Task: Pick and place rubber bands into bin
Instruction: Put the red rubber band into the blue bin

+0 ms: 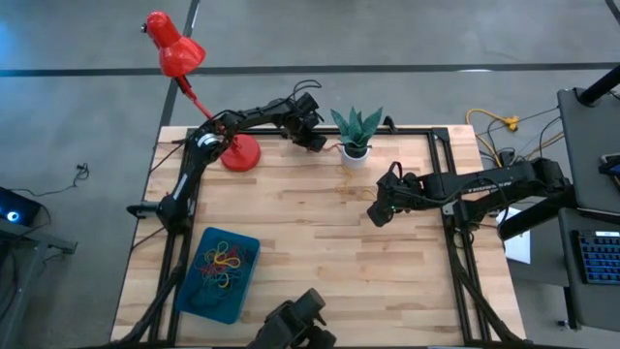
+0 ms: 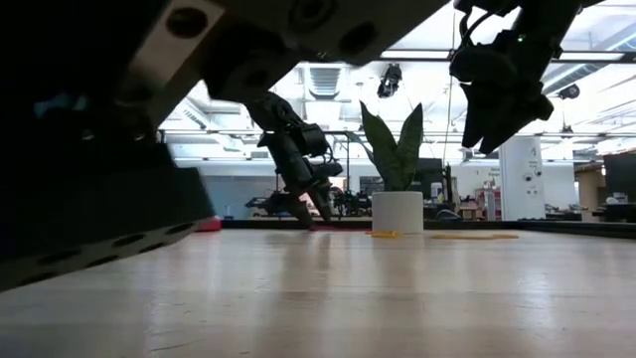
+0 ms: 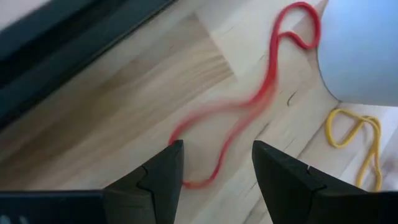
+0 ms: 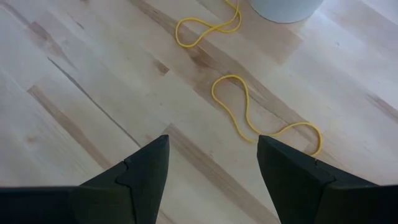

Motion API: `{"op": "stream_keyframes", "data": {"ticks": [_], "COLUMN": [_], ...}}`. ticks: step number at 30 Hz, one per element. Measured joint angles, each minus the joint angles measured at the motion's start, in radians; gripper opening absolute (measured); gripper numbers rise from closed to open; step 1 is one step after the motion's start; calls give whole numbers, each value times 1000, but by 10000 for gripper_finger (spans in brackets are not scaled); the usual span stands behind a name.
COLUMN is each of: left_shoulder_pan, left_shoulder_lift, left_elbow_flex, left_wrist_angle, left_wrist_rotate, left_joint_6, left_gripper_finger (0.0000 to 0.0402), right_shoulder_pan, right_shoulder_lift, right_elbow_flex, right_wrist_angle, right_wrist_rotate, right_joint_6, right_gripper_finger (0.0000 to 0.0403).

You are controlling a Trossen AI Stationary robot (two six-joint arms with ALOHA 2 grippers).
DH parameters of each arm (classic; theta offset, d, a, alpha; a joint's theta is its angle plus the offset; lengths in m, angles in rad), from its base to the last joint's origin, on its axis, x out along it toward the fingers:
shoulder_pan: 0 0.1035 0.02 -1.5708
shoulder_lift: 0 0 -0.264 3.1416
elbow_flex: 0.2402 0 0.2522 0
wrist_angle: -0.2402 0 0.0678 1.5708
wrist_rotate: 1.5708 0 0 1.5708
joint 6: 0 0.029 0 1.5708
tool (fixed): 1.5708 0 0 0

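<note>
A red rubber band (image 3: 249,106) lies slack on the wooden table beside the white plant pot (image 3: 364,50), near the table's far edge. My left gripper (image 3: 217,155) is open and slants down over it, one finger on each side of the band's near loop end (image 3: 198,182). A yellow rubber band (image 3: 357,143) lies by the pot. Two yellow rubber bands (image 4: 261,118) (image 4: 208,28) lie below my open right gripper (image 4: 214,146), which hangs above the table right of the middle (image 1: 381,210). The teal bin (image 1: 218,273) at the near left holds several coloured rubber bands.
The pot with its green plant (image 1: 356,136) stands close to the right of my left gripper (image 1: 312,134). A red desk lamp (image 1: 174,48) has its base (image 1: 240,153) at the far left. A black frame rail (image 3: 74,43) runs along the far edge.
</note>
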Motion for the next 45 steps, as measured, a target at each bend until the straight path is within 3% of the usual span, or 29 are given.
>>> {"op": "stream_keyframes", "data": {"ticks": [9,22,34,40,43,45], "left_shoulder_pan": [4,-9,-121,-203,-231,-237], "left_shoulder_lift": [4,-9,-23,-127,-169,-186], "left_elbow_flex": [-1,-2,-8,-8,-8,-8], "left_wrist_angle": [-39,-342,-626,-541,-441,-368], "left_wrist_rotate": [77,76,79,74,20,-68], "left_joint_6": [-43,17,49,142,160,169], "left_gripper_finger": [176,176,176,176,176,176], "right_shoulder_pan": [-12,-23,-24,-24,-24,-24], "right_shoulder_lift": [0,0,0,0,0,0], "right_elbow_flex": [0,0,0,0,0,0], "right_wrist_angle": [0,-2,-2,-1,-2,-3], "right_wrist_rotate": [7,28,32,39,40,40], "right_joint_6": [-6,-12,-12,-39,-56,-57], "right_gripper_finger": [228,228,228,228,228,228]}}
